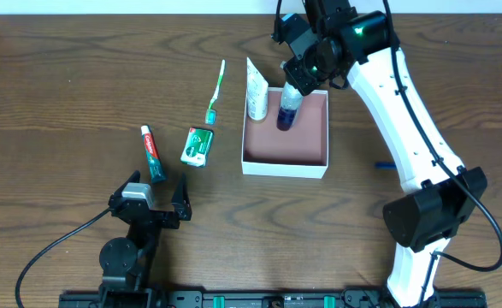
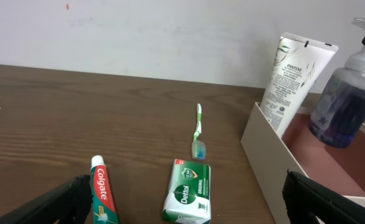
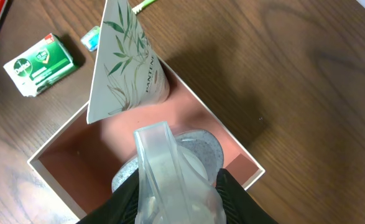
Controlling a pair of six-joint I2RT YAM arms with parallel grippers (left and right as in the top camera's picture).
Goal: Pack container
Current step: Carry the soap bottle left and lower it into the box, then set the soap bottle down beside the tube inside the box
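Right end effector [image 3: 179, 202] grips bottle [image 1: 286, 109] in container [image 1: 285, 168].

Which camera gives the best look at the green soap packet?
The left wrist view: the soap packet lies close, label readable. Overhead the soap packet looks tiny; the right wrist shows it whole, off in a corner.

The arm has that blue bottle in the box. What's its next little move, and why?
Probably lower the right claw a little more, then let go. It grips the top of the blue bottle, which hangs tilted inside the container beside the white tube, apparently still above the container's floor, so it still has to be set down before release.
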